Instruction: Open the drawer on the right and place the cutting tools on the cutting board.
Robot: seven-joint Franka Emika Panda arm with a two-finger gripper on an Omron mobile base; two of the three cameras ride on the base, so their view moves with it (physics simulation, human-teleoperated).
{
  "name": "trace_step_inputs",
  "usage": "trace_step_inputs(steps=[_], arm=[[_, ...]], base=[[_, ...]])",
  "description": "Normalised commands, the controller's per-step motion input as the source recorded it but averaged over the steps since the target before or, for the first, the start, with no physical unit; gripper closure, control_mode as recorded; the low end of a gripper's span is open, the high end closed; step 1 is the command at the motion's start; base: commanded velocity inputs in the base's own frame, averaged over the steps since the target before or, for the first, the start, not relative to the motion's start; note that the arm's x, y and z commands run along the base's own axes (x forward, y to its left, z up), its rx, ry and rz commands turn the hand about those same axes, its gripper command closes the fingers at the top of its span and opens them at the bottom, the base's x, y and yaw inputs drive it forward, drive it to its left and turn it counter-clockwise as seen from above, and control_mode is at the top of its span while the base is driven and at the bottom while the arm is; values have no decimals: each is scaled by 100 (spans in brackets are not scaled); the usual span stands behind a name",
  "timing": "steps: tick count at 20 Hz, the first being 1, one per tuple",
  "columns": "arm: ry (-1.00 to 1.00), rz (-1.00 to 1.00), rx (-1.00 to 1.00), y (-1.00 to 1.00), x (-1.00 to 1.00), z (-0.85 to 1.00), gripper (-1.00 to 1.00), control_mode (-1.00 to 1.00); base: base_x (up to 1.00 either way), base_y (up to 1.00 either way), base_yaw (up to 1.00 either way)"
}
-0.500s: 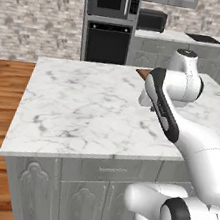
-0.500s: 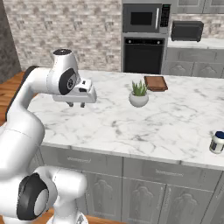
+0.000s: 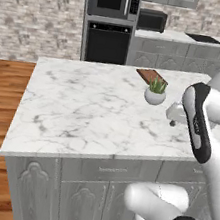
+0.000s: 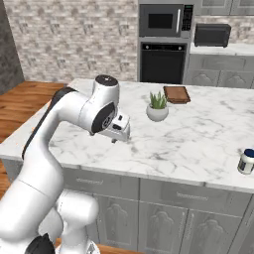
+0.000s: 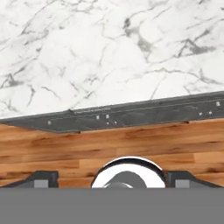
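Drawer (image 4: 208, 197) sits shut at the lower right of the right base view, under the counter (image 4: 198, 144) edge, its front flush with the one to its left; the same row of fronts shows along the bottom of the left base view. With the drawer closed the cutting tools cannot be seen, so nothing can go to the board yet. Board (image 4: 177, 94) lies flat upper middle in that view, just beyond the potted plant (image 4: 157, 107); in the left base view it is upper centre (image 3: 150, 76), partly behind the plant (image 3: 155, 92). Gripper (image 4: 119, 130) hangs above the counter's near edge at centre left, jaws spread wide and holding nothing. In the hand view its tips (image 5: 43, 179) sit at the bottom corners, looking down over the marble edge to the wood floor (image 5: 109, 144), likely so the arm can drop in front of the island toward the handle. A small jar (image 4: 246, 161) stands near the right edge, well clear of the arm.
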Motion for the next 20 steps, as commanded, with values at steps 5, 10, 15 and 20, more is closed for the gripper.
trace_step_inputs(steps=[5, 10, 15, 20], arm=[[-10, -16, 35, -100, -98, -53, -100, -100], [-8, -20, 48, -100, -73, -56, -100, -100], [-7, -29, 60, -100, -21, -61, -100, -100], [-1, -37, 54, -92, 4, -53, -100, -100]], base=[[0, 0, 0], [0, 0, 0], [0, 0, 0], [0, 0, 0]])
